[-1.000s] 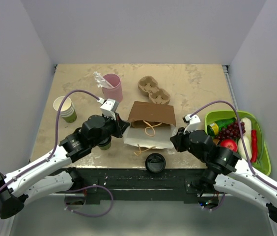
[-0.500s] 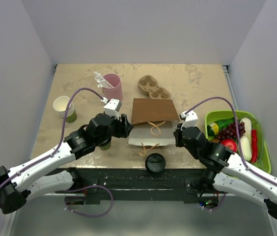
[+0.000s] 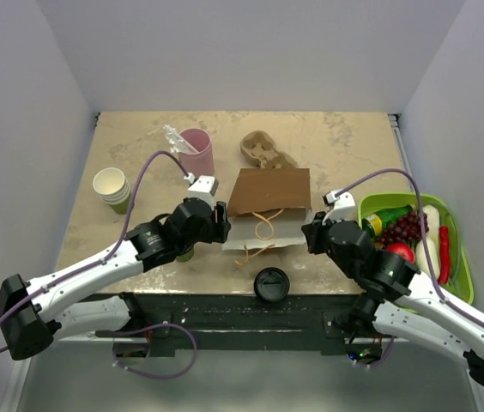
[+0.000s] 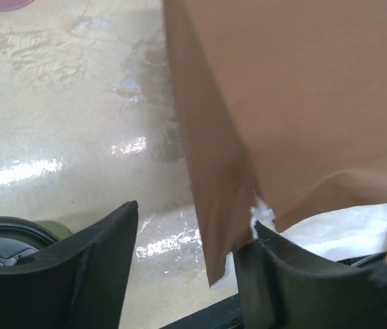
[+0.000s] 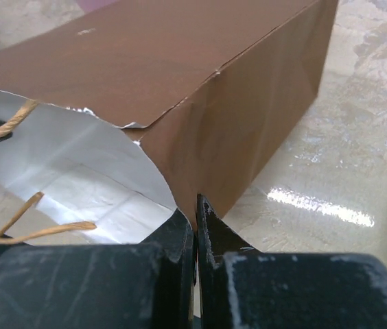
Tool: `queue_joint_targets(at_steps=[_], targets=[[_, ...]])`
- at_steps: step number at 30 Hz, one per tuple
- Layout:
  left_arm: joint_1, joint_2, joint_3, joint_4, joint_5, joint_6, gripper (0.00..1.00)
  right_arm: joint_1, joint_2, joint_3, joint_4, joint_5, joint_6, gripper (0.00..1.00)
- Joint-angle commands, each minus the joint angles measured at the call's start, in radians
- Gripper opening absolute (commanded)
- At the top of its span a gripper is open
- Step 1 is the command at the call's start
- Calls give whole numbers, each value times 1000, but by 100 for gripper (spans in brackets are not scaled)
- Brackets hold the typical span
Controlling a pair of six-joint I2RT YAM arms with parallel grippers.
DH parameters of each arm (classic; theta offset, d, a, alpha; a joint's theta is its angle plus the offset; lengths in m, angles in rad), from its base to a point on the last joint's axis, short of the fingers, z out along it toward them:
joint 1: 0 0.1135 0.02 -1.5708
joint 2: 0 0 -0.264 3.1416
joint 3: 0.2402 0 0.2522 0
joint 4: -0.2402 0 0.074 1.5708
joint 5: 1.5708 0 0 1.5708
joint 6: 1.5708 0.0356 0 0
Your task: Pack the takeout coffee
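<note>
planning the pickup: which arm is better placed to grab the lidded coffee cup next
Left, probably. The left gripper is open with the takeout coffee just beside its finger. The right gripper is shut on the mouth edge of the paper bag, which lies between it and the cup.

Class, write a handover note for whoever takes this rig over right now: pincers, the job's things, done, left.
Left pincer: open, astride one side of the mouth of the paper bag.
Right pincer: shut on the opposite side of the mouth.
Bag lies on its side, mouth toward the arms.
Takeout coffee sits on the table beside the left pincer, outside the bag.
Done: bag gripped on one side.
Left: open the bag, load the coffee.
</note>
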Motion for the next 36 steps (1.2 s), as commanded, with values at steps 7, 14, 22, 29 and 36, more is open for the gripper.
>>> queue_joint_targets(at_steps=[7, 14, 22, 29, 36], targets=[[-2, 46, 85, 35, -53, -32, 58, 3, 25, 38, 13, -28, -115, 0], [-42, 17, 145, 74, 149, 278, 77, 2, 86, 91, 45, 3, -263, 0], [-137, 3, 294, -67, 117, 445, 84, -6, 213, 228, 54, -13, -481, 0], [-152, -12, 404, -104, 294, 446, 92, -8, 359, 467, -74, 99, -464, 0], [-152, -24, 407, -260, -76, 222, 98, -14, 457, 607, -465, 22, -7, 0]])
